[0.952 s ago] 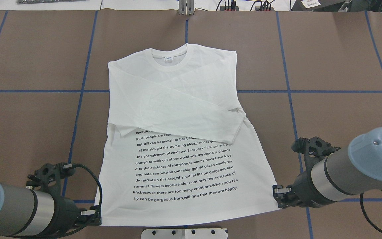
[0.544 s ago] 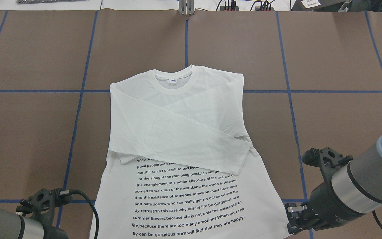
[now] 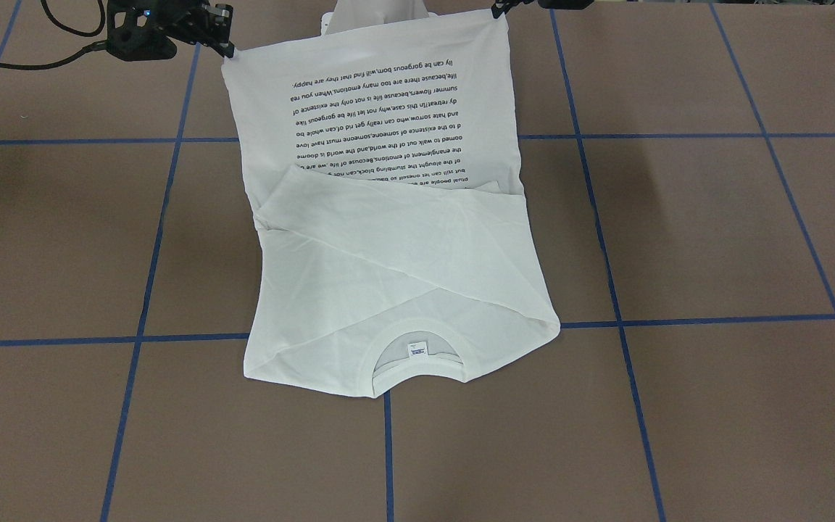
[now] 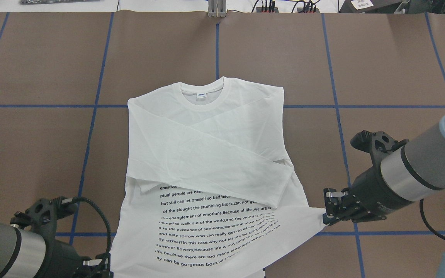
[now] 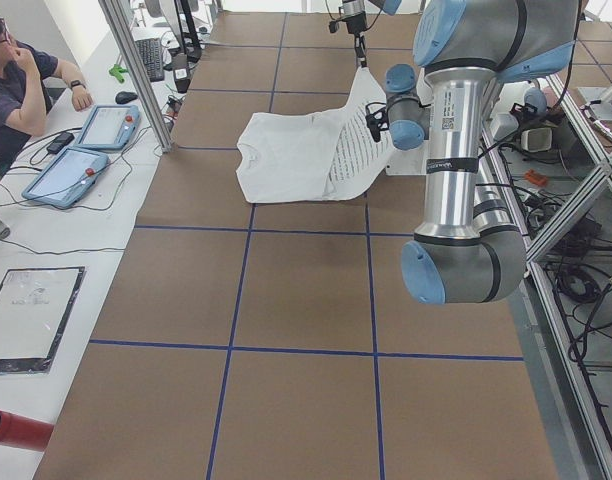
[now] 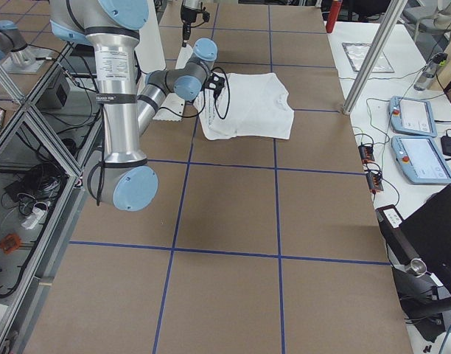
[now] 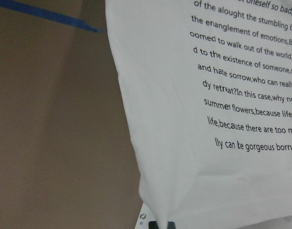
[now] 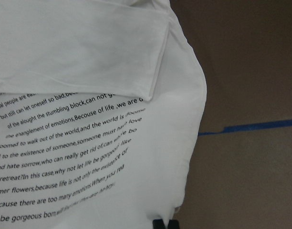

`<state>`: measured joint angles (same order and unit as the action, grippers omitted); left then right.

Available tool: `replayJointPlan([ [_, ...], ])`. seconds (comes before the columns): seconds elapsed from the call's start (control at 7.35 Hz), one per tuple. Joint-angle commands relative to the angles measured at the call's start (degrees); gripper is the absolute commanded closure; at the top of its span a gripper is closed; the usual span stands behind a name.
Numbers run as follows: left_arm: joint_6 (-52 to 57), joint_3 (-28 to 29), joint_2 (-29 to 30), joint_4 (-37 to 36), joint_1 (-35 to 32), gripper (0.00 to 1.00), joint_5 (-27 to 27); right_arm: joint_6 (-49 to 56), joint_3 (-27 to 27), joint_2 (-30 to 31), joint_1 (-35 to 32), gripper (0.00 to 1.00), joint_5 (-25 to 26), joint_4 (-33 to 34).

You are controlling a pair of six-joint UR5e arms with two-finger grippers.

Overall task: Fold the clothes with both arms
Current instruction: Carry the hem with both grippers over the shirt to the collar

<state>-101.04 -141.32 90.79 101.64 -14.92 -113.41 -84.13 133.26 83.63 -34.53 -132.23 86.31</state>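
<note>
White cotton is clamped in both my jaws: my left gripper (image 4: 106, 265) pinches the near left hem corner of the T-shirt (image 4: 207, 127), my right gripper (image 4: 327, 216) the near right corner, both corners raised off the brown table (image 4: 33, 146). The black text block (image 4: 214, 227) sags between them. Farther out, the sleeves (image 4: 214, 166) lie crossed over the chest, and the collar (image 4: 203, 106) rests flat at the far end.
</note>
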Motion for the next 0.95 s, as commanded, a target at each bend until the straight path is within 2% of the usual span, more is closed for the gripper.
replayJointPlan([
  [0.0, 3.5, 3.2, 3.2, 0.0, -12.6, 1.00, -6.3, 0.0, -4.7, -4.6, -6.4, 1.00, 0.0, 0.0],
  [0.27, 5.2, 12.1, 8.8, 0.0, -18.7, 1.00, -6.8, 0.0, -8.6, -7.8, -13.4, 1.00, -0.6, 0.0],
  [0.41, 5.2, 14.7, 12.0, -0.8, -22.1, 1.00, -6.9, 0.1, -13.2, -12.0, -15.1, 1.00, -0.4, 0.0],
  [0.54, 6.5, 16.9, 13.3, -2.0, -24.9, 1.00, -6.8, 1.3, -17.6, -15.2, -16.1, 1.00, -0.2, 0.0],
  [0.82, 11.9, 20.7, 14.4, -2.1, -28.9, 1.00, -7.3, 6.9, -22.6, -18.3, -16.2, 1.00, 0.3, -0.3],
])
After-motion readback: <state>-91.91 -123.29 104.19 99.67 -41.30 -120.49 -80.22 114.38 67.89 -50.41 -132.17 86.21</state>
